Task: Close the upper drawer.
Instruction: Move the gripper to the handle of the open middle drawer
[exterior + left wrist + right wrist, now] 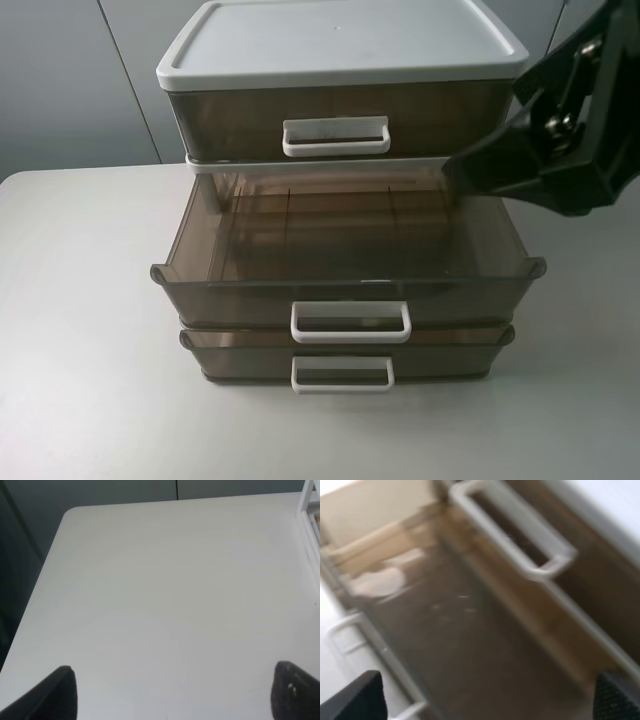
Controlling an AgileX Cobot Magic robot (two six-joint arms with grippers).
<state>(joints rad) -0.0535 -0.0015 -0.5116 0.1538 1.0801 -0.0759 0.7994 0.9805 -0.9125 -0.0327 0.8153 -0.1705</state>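
The right hand (485, 700) gapes wide, empty; the drawer (230, 300) just below looks light, thin, slick plastic. I'd push its front by the handle (350, 337).

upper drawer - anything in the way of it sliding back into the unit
Nothing visible. The upper drawer looks empty; the right gripper hangs open near its rear right corner, whether above or inside is unclear.
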